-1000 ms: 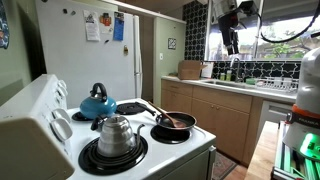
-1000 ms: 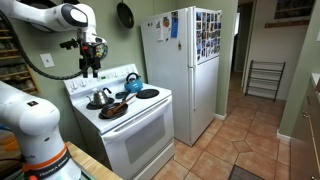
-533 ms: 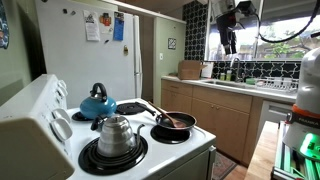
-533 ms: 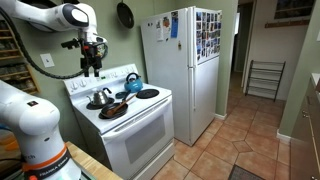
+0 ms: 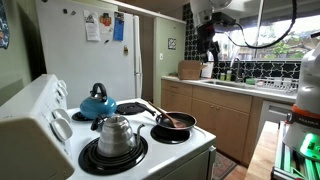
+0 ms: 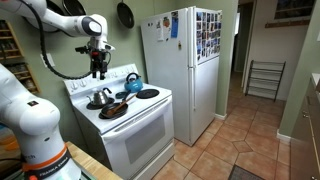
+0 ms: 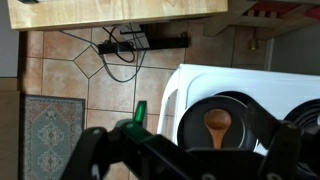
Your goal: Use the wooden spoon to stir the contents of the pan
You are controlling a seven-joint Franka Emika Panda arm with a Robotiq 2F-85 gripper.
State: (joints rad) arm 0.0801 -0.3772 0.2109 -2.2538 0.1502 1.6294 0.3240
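Swinging the gripper point(image 6: 100, 72) in toward the pan point(image 7: 245, 115).
Spread wide and empty; spoon point(image 7: 217, 125) lying inside, lower right of wrist view, ungrasped.

The pincer point(image 6: 100, 72) hangs well above the pan point(image 6: 113, 111), which rests on the white stove point(image 6: 142, 135).

Arm point(image 6: 58, 20) high, tool point(image 6: 99, 70) downward, jaws wide apart.

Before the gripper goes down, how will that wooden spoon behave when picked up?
The wooden spoon looks like solid wood, so probably stiff and light. Its slim handle lies loose across the pan's rim, so it may pivot or slide if nudged.
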